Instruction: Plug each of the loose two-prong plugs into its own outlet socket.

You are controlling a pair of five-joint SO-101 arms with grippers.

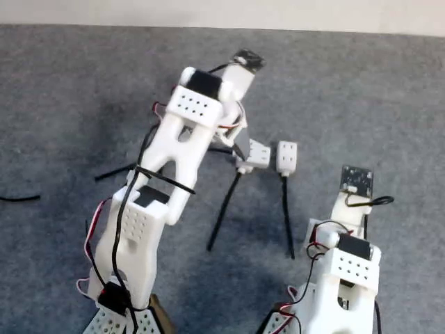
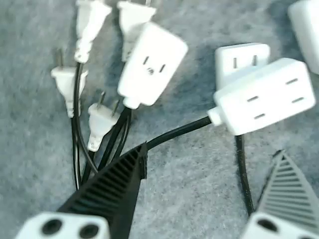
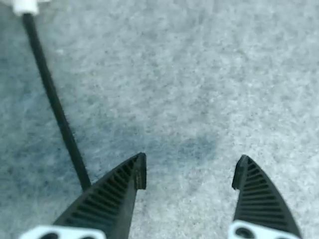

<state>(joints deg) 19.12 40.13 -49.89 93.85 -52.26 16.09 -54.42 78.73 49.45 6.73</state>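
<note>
- The left gripper (image 2: 212, 154) hangs just above a cluster of plugs and outlets. Its two black ribbed fingers (image 2: 119, 179) are spread wide, and nothing is between them but cord.
- A black cord (image 2: 174, 132) crosses the gap between those fingers and ends in a white multi-socket outlet block (image 2: 264, 94) just past the fingertips.
- A second outlet block (image 2: 241, 59), also white, lies close behind the first.
- Beside them lies a tilted single outlet socket (image 2: 152, 64), white, its face turned up toward the camera.
- Four loose white two-prong plugs lie unplugged around that socket. The nearest plug (image 2: 102, 122) is at the socket's cord end, and a side plug (image 2: 67, 82) is just beyond it. Two far plugs (image 2: 89, 25) lie past the socket.
- The right gripper (image 3: 192, 162) sits low over the grey carpet-like surface (image 3: 209, 74), well apart from the outlets. Its right fingers (image 3: 112, 194) are spread and hold nothing.
- A thin dark cord (image 3: 55, 109) passes beside one right finger.
- From above, the left arm (image 1: 174, 160) stretches over the cluster, while the right arm (image 1: 348, 271) stays near the front edge.
</note>
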